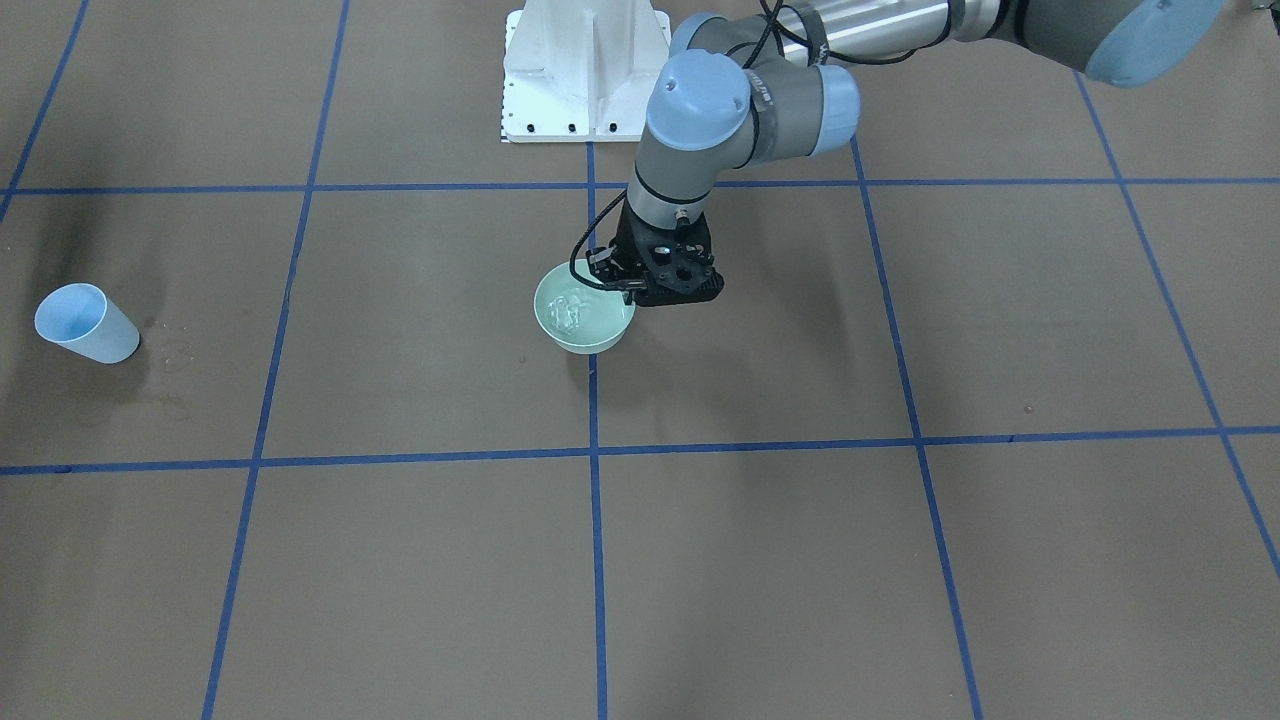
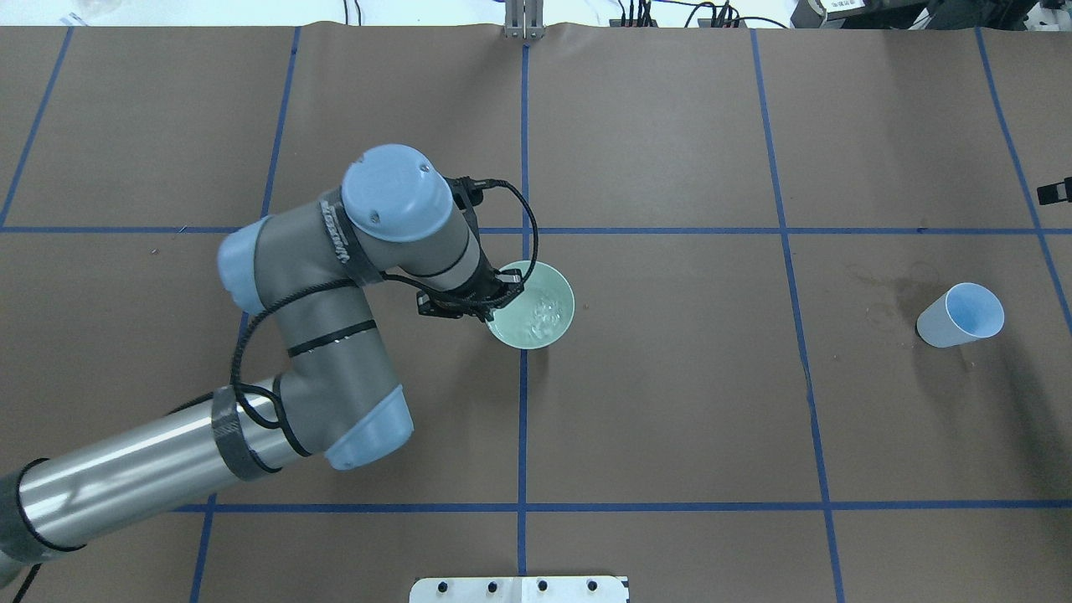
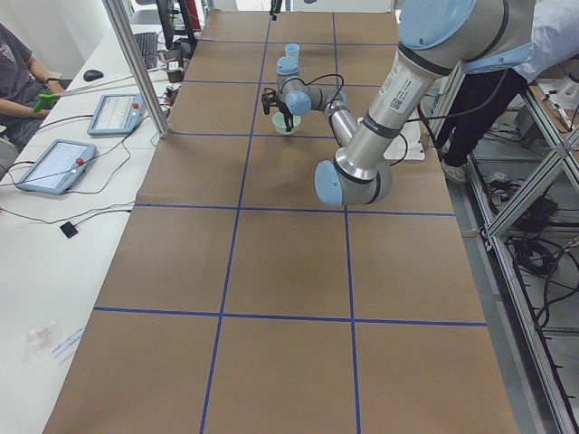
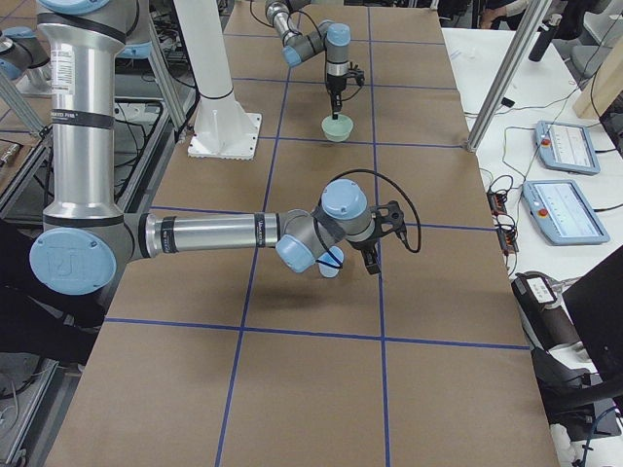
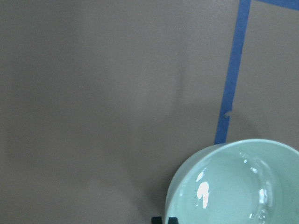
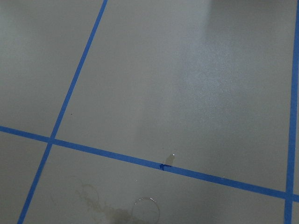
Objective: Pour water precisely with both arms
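Observation:
A pale green bowl [image 1: 600, 335] [image 2: 559, 289] stands near the table's middle, on a blue tape line. The water [image 1: 567, 310] [image 2: 544, 311] shows in it as ripples and white glints. My left gripper [image 1: 622, 287] [image 2: 496, 300] points down at the bowl's rim on the robot's left side, shut on it. In the left wrist view its two black fingertips [image 5: 159, 219] sit close together at the bowl's [image 5: 233, 186] edge. My right gripper [image 4: 374, 261] shows only in the exterior right view, high over the table; it is open.
A light blue cup [image 1: 85, 322] [image 2: 961, 315] stands upright, far to the robot's right, with wet stains [image 2: 888, 301] [image 6: 117, 212] beside it. The white pedestal [image 1: 585, 70] stands at the robot's edge. Operators and tablets [image 3: 54, 163] are beyond the far edge.

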`<action>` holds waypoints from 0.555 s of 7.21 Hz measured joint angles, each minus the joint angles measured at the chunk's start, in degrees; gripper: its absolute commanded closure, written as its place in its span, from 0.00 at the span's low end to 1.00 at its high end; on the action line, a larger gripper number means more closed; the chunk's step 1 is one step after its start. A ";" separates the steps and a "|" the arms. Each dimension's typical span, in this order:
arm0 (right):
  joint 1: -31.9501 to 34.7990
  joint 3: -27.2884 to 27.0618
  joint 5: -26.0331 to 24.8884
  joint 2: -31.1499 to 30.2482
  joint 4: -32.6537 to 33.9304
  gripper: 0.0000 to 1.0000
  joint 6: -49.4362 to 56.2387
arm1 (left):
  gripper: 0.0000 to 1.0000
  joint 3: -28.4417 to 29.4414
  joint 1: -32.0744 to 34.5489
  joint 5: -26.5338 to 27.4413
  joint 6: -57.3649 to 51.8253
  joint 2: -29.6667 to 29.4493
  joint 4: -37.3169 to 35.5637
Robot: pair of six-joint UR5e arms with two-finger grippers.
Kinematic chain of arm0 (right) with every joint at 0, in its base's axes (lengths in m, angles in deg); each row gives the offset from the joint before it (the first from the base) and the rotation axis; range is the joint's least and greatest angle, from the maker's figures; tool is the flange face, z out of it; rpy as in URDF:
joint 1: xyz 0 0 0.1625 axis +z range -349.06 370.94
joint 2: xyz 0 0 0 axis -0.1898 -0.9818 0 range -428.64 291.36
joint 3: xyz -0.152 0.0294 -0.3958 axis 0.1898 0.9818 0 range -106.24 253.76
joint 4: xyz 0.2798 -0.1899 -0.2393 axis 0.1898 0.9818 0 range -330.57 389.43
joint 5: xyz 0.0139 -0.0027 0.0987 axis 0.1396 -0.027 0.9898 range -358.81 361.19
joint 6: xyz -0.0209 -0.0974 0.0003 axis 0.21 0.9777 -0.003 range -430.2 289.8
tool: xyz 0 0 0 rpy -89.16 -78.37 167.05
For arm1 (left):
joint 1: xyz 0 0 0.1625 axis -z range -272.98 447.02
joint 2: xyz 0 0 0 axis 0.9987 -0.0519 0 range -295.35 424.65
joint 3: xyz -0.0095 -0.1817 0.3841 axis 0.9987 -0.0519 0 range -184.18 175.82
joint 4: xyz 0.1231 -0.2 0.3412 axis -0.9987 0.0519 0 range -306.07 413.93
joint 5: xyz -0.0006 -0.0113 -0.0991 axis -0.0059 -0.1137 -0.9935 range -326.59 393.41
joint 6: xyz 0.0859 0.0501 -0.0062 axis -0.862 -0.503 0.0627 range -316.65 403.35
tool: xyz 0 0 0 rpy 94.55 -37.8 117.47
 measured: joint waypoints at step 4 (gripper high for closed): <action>-0.02 0.20 -0.41 0.10 -0.01 0.01 0.00 | 1.00 -17.52 9.84 -4.87 -18.58 26.86 0.84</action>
